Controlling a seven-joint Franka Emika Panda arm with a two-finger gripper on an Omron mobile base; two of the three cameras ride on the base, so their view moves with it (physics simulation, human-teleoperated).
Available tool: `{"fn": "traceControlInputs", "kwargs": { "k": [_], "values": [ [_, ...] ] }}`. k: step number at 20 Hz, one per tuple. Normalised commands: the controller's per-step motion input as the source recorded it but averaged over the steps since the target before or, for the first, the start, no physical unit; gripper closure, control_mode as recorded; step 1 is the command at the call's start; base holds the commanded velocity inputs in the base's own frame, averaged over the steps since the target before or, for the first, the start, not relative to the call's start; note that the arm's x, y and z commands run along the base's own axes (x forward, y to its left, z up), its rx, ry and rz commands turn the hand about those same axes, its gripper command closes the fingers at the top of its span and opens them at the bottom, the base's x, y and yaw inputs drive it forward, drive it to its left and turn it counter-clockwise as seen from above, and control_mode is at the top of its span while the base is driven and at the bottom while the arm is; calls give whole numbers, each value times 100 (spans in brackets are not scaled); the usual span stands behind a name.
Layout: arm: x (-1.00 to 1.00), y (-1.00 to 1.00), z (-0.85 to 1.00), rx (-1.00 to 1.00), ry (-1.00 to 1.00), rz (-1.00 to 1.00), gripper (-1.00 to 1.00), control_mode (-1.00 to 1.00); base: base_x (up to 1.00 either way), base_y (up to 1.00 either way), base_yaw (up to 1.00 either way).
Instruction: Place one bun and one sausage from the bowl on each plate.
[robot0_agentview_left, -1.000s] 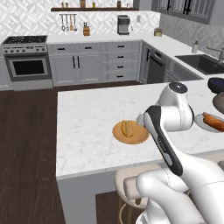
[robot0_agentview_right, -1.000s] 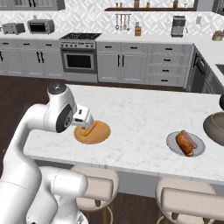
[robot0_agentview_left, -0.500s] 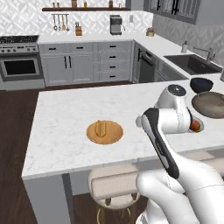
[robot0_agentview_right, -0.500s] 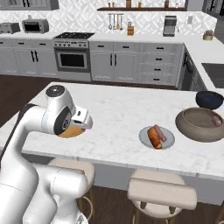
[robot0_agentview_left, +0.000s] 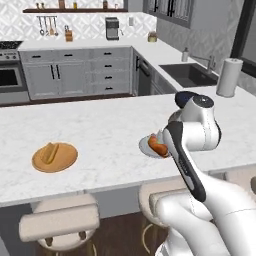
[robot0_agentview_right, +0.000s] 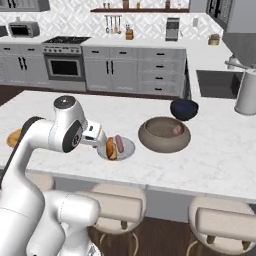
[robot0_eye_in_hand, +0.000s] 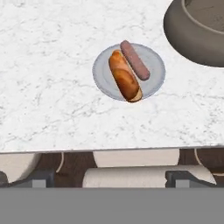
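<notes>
The light grey plate holds one bun and one sausage side by side, directly below my hand. In the right base view my gripper hovers just left of that grey plate; its fingers are hidden. The speckled bowl stands right of the plate with a sausage inside. Far to the left the wooden plate carries a bun and no sausage. My arm hides the bowl in the left base view.
A dark blue bowl sits behind the speckled bowl. A paper towel roll and the sink are at the far right. Stools stand under the counter's near edge.
The base has driven to the right, so the whole scene has slid left. The grey plate and the bowl have come near the arm, and the wooden plate is now far left.
</notes>
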Motion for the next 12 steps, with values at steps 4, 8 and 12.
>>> {"fn": "traceControlInputs", "kwargs": {
  "k": [4,8,12],
  "values": [
    [0,0,0,0,0,0,-100,100,0,-100,0],
    [0,0,0,0,0,0,-100,100,32,-90,-6],
    [0,0,0,0,0,0,-100,100,70,-59,-25]
  ]
}}
